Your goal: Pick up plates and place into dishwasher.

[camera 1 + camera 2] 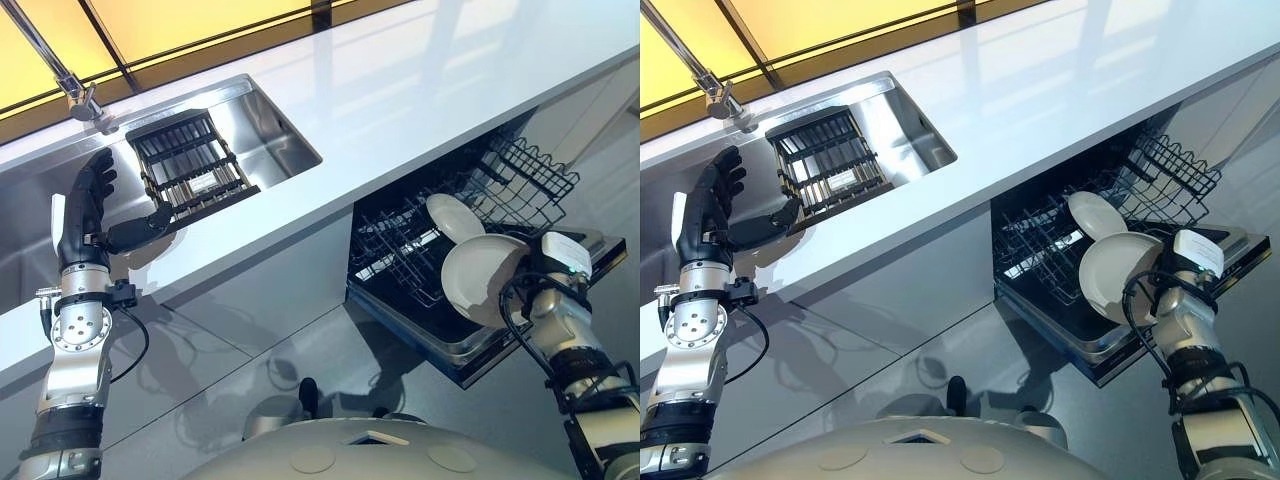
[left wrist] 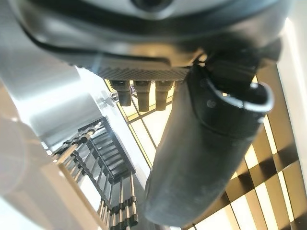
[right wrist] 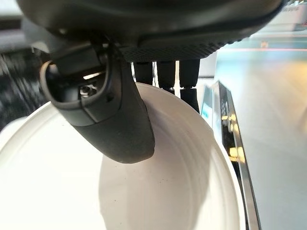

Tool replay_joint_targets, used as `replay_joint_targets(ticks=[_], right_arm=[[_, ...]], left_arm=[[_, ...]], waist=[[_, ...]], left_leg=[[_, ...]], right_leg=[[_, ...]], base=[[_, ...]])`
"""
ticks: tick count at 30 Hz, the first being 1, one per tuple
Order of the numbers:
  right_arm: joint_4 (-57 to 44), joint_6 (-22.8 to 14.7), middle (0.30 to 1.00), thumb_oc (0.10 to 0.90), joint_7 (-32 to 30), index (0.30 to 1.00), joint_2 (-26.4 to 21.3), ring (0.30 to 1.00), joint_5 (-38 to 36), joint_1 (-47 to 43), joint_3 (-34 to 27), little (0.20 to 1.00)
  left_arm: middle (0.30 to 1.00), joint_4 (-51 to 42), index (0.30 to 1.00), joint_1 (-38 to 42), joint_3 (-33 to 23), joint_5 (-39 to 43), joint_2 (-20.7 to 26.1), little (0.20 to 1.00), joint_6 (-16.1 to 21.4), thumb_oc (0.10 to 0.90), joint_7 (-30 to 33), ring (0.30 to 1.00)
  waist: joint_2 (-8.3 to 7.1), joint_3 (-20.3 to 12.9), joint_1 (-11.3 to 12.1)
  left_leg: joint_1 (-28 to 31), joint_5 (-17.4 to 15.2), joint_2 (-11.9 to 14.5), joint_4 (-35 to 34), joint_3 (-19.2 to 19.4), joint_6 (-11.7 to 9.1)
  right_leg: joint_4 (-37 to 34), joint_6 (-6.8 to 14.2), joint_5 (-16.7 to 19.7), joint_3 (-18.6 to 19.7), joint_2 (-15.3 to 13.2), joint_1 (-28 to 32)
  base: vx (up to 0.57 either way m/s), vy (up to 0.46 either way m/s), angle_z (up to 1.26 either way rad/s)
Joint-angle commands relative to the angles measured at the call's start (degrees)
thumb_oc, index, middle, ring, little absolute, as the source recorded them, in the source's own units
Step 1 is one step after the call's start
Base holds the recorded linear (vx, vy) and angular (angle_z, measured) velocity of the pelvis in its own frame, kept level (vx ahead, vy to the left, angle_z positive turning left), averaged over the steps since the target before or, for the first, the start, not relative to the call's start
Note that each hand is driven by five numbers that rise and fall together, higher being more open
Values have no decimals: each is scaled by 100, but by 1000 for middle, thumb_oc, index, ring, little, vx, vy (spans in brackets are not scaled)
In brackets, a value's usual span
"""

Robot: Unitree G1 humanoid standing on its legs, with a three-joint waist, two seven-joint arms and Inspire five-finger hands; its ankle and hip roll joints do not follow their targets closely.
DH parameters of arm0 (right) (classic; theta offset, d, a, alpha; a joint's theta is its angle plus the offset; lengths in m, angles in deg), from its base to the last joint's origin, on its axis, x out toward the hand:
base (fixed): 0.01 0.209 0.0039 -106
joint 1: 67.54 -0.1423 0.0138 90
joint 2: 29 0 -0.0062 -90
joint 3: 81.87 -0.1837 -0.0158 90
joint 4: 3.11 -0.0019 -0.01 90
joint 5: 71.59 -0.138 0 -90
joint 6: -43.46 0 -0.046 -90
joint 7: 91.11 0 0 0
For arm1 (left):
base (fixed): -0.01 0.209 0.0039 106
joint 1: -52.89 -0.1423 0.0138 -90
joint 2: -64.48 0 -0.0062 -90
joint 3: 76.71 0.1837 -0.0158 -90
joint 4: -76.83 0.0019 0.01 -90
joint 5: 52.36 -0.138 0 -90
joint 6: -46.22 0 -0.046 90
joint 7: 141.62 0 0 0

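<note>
A long, shiny grey counter (image 1: pixel 420 90) ran across the room. A metal sink (image 1: pixel 265 120) was set into it, with a dark rack (image 1: pixel 190 165) inside. A tap (image 1: pixel 60 65) stood by the sink.

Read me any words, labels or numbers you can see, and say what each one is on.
No text can be read anywhere.
The dish rack in the sink carries a small pale label, too small to read.
The plate in the right hand is plain, as is the plate in the dishwasher rack.
</note>
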Motion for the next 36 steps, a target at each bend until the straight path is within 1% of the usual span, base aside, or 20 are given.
replay_joint_targets(ticks=[1, 6, 9, 13, 14, 17, 20, 23, 29, 34, 36], right_arm=[[220, 322, 300, 100, 21, 300, -652, 300, 595, -1200, 450, 200], [725, 691, 300, 100, 80, 300, -385, 300, 617, -1942, 1000, 200], [913, 772, 300, 100, 67, 300, -327, 300, 606, -2310, 1169, 200], [1182, 652, 300, 100, -24, 300, -292, 300, 610, -2715, 1317, 200], [1235, 563, 300, 100, -115, 300, -296, 300, 630, -2787, 1353, 200], [1320, 483, 300, 100, -261, 300, -283, 300, 650, -2994, 1472, 200], [1358, 438, 300, 100, -346, 300, -257, 300, 624, -3110, 1512, 200], [1308, 431, 300, 100, -280, 300, -234, 300, 673, -3159, 1531, 200], [1106, 480, 300, 100, 177, 300, -230, 300, 974, -3056, 1645, 200], [1110, 610, 300, 100, 401, 300, -96, 300, 1126, -2917, 1746, 200], [1243, 671, 300, 100, 436, 300, 45, 300, 1098, -2898, 1832, 200]], left_arm=[[900, -123, 900, 754, 81, -69, 545, 900, 376, 800, 138, 900], [900, -87, 900, 1028, 385, -10, 613, 900, 266, 800, 42, 900], [900, -69, 900, 1147, 486, 49, 669, 900, 212, 800, -1, 900], [900, -40, 900, 1227, 555, 108, 690, 900, 150, 800, -108, 900], [900, -26, 900, 1232, 571, 154, 702, 900, 137, 800, -136, 900], [900, -16, 900, 1217, 625, 197, 704, 900, 116, 800, -227, 900], [900, 15, 900, 1201, 667, 217, 704, 900, 136, 800, -307, 900], [900, 34, 900, 1171, 717, 201, 679, 900, 158, 800, -337, 900], [900, -15, 900, 1085, 740, 147, 604, 900, 165, 800, -391, 900], [900, -48, 900, 1016, 741, 107, 525, 900, 206, 800, -400, 900], [900, -82, 900, 1013, 763, 91, 485, 900, 193, 800, -404, 900]], waist=[[47, -112, 168], [85, -40, 324], [112, 2, 395], [120, 27, 501], [120, 30, 525], [104, 11, 597], [91, -17, 640], [66, -47, 667], [29, -53, 693], [53, -8, 725], [83, 61, 768]], left_leg=[[322, -780, -212, 59, -209, -4], [277, -719, -238, 120, -312, 7], [221, -695, -247, 152, -349, 19], [138, -659, -268, 200, -395, 26], [131, -651, -272, 206, -406, 28], [139, -642, -286, 222, -444, 41], [156, -639, -296, 224, -469, 46], [183, -649, -312, 225, -499, 54], [218, -645, -343, 234, -570, 58], [200, -623, -363, 263, -636, 57], [149, -616, -375, 340, -685, 59]], right_leg=[[741, 94, -309, -35, 259, -571], [867, 105, -274, -80, 192, -615], [933, 104, -263, -99, 171, -677], [967, 105, -237, -131, 152, -728], [974, 107, -230, -141, 147, -731], [992, 108, -227, -184, 133, -706], [1010, 115, -226, -219, 125, -692], [1016, 115, -236, -240, 129, -662], [1026, 105, -235, -276, 132, -626], [1033, 84, -230, -298, 122, -617], [1077, 65, -231, -312, 103, -637]], base=[[62, 42, 5], [58, 42, 13], [19, 38, 13], [17, 30, 15], [32, 22, 5], [37, 15, 8], [34, 9, 7], [47, 3, 7], [38, 12, 7], [18, 21, 5], [6, 40, 4]])
